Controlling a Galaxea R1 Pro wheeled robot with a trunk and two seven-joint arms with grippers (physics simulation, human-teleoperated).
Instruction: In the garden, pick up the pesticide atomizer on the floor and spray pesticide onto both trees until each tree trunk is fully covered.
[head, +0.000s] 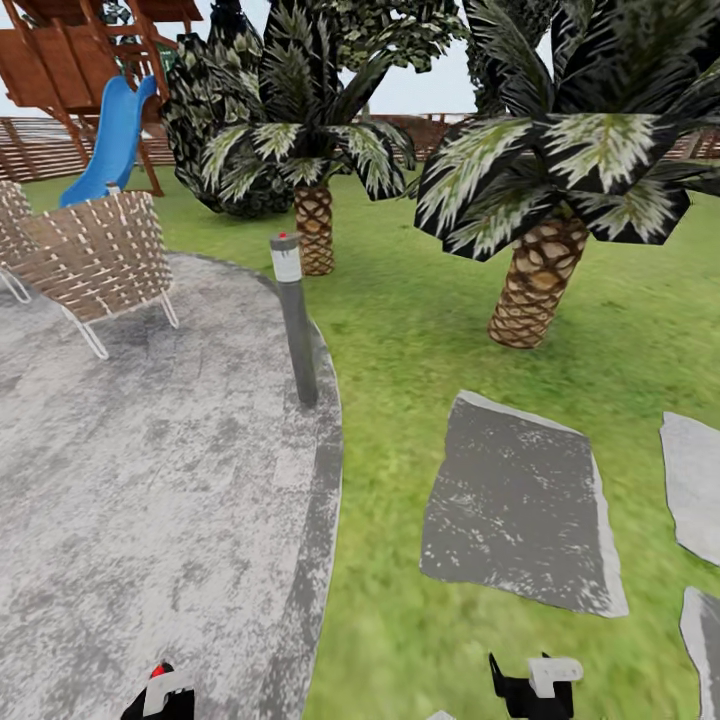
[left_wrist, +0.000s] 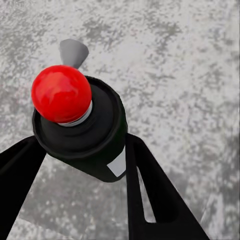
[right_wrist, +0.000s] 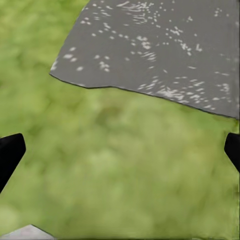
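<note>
Pesticide atomizer (left_wrist: 95, 135), a dark bottle with a red ball top, grey nozzle and small white label, clamped between the two black fingers (left_wrist: 150, 195) of the left gripper (left_wrist: 80, 165), above grey stone paving (head: 150, 480). Right gripper (right_wrist: 120, 150) with fingers spread wide apart, holding nothing, over lawn (head: 420, 300) beside a grey stepping slab (head: 515, 500). Beyond: red-topped bollard (head: 296, 320) at the paving edge, two short palms (head: 315, 225) (head: 538, 280), woven chair (head: 95, 255), blue slide (head: 112, 140), slatted fence (head: 40, 145).
</note>
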